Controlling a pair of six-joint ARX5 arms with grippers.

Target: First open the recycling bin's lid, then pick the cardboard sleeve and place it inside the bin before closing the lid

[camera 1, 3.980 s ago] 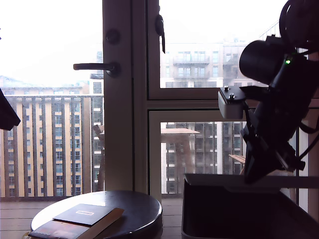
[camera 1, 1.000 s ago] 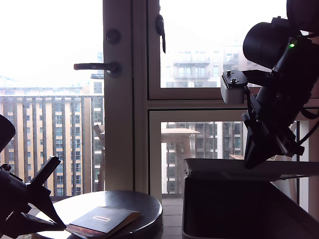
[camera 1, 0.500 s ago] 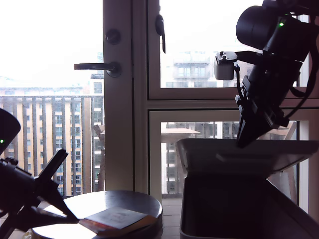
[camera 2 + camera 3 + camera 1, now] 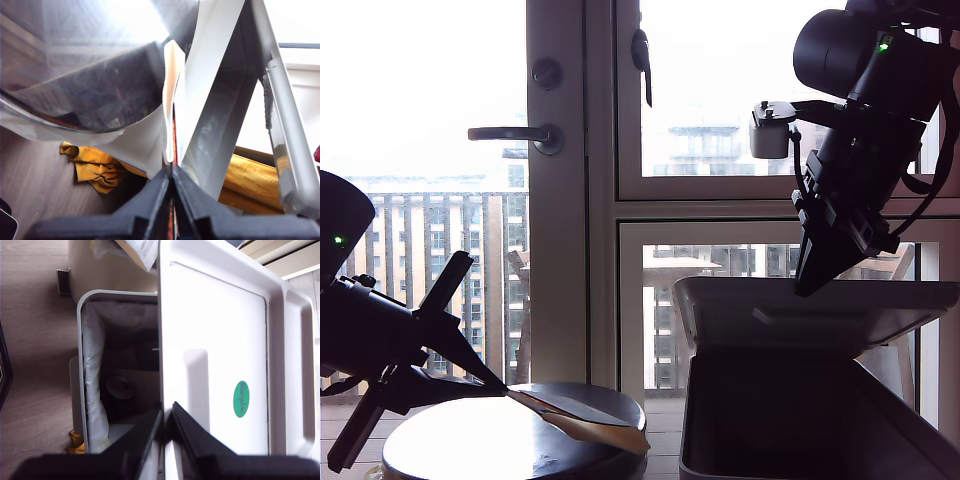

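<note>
First wrist view looks straight along my first gripper (image 4: 171, 172), whose jaws are pressed together on the thin edge of the cardboard sleeve (image 4: 169, 100). The sleeve runs edge-on away from them, its pale tan edge showing, with the glossy round table (image 4: 75, 75) to one side and the grey wall of the recycling bin (image 4: 220, 100) to the other. On the floor beneath lies a crumpled yellow cloth (image 4: 92, 165).

Exterior view shows my first gripper (image 4: 500, 385) at the table's (image 4: 460, 440) edge on the exterior view's left, pinching one end of the cardboard sleeve (image 4: 585, 420). The sleeve's long axis runs from the jaws toward the bin, sloping down, with its far corner near the table's edge on the bin side.

Second wrist view has my second gripper (image 4: 167, 427) closed on the rim of the lid (image 4: 215, 340), which it holds lifted over the open recycling bin (image 4: 82, 365); a green dot (image 4: 241, 398) marks the lid.

I judge the sleeve light, thin and fairly stiff, though it may flex when held by one end. A grip on the short edge, as now, suits it, since it is too flat to grasp across its face.
</note>
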